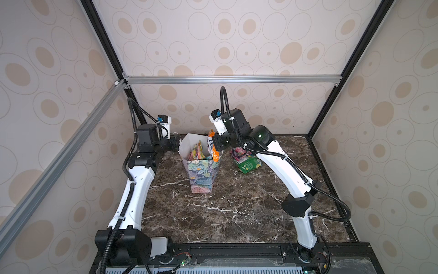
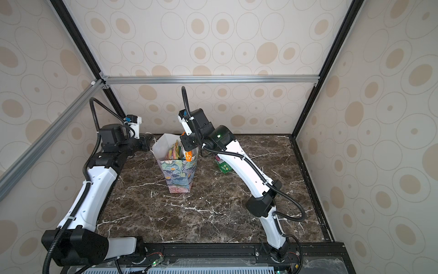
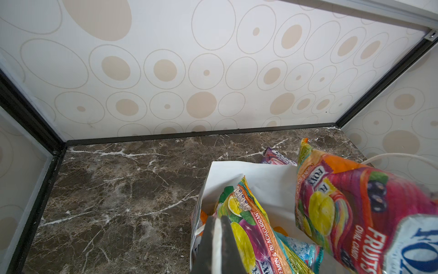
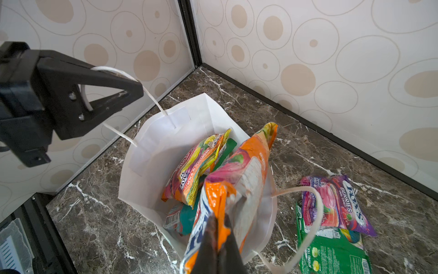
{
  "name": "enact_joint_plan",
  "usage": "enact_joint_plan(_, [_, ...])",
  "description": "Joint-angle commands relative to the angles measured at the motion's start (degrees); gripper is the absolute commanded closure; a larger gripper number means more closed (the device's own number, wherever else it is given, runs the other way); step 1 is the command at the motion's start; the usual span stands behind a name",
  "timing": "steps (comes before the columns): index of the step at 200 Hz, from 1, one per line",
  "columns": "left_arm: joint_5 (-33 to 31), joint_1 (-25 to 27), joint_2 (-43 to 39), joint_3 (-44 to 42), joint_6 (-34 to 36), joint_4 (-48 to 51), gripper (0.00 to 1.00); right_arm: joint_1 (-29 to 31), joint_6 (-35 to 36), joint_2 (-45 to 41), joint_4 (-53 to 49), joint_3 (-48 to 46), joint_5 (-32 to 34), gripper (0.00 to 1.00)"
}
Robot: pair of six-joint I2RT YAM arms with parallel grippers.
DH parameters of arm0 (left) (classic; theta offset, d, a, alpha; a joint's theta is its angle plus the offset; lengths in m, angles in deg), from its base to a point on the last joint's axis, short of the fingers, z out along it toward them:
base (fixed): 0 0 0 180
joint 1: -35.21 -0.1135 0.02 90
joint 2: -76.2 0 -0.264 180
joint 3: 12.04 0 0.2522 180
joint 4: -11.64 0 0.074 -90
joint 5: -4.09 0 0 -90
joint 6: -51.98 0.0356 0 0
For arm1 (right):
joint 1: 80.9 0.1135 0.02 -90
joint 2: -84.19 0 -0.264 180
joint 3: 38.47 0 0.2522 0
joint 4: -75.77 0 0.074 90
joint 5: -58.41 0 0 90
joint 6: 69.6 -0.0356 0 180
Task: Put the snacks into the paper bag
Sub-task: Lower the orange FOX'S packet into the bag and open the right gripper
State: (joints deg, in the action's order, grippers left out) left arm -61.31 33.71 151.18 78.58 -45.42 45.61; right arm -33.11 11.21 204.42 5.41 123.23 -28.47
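The paper bag (image 1: 203, 174) (image 2: 179, 176) stands upright and open on the marble table, its plain white inside (image 4: 151, 170) (image 3: 260, 180) showing. My left gripper (image 1: 178, 144) (image 3: 216, 221) (image 4: 139, 89) is shut on one white cord handle (image 4: 152, 98) at the bag's left rim. My right gripper (image 1: 218, 145) (image 4: 219, 219) is shut on an orange snack packet (image 4: 246, 175) (image 3: 355, 206) that hangs into the bag's mouth at its right side. Several snacks (image 4: 196, 166) (image 3: 251, 220) lie inside. A purple packet (image 4: 336, 201) and a green one (image 4: 331, 253) lie on the table right of the bag.
The bag's other cord handle (image 4: 315, 213) hangs loose over the two packets (image 1: 247, 163) on the table. The back wall and its black frame rail (image 3: 189, 135) run close behind the bag. Bare marble (image 1: 225, 213) stretches in front of it.
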Motion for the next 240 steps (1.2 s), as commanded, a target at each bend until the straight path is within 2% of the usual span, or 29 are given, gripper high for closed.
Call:
enact_joint_plan(1, [1.6, 0.1, -2.0, 1.0, 0.3, -3.4, 1.00, -0.7, -1.5, 0.4, 0.5, 1.8, -1.3, 1.00])
enact_joint_plan(37, [1.6, 0.2, -1.9, 0.9, 0.3, -3.4, 1.00, -1.4, -2.1, 1.7, 0.3, 1.8, -3.5, 1.00])
enact_joint_plan(83, [1.4, 0.2, -1.9, 1.0, 0.4, -3.3, 1.00, -2.3, -3.3, 3.1, 1.0, 2.1, -5.8, 0.94])
enact_joint_plan(94, [1.3, 0.1, -1.9, 1.0, 0.4, -3.2, 1.00, -2.3, -3.4, 3.2, 1.1, 2.3, -6.1, 0.88])
enact_joint_plan(107, [1.3, 0.2, -1.9, 1.0, 0.5, -3.2, 1.00, -2.3, -3.4, 3.2, 1.4, 2.3, -6.6, 0.73])
enact_joint_plan(123, [1.3, 0.2, -1.9, 1.0, 0.5, -3.2, 1.00, -2.3, -3.5, 3.1, 1.8, 2.4, -7.5, 0.70])
enact_joint_plan(143, [1.3, 0.2, -1.9, 1.0, 0.5, -3.2, 1.00, -2.3, -3.5, 2.9, 2.4, 2.5, -9.4, 0.61])
enact_joint_plan(164, [1.3, 0.2, -1.8, 1.0, 0.5, -3.2, 1.00, -2.3, -3.5, 2.2, 2.0, 2.7, -10.8, 0.55])
enact_joint_plan(210, [1.3, 0.2, -1.9, 1.0, 0.5, -3.2, 1.00, -1.7, -1.4, -0.2, -2.5, 1.6, -8.4, 0.47])
enact_joint_plan(240, [1.3, 0.2, -1.9, 0.9, 0.4, -3.4, 1.00, -0.7, -0.1, -1.4, -5.1, 1.2, -7.5, 0.45])
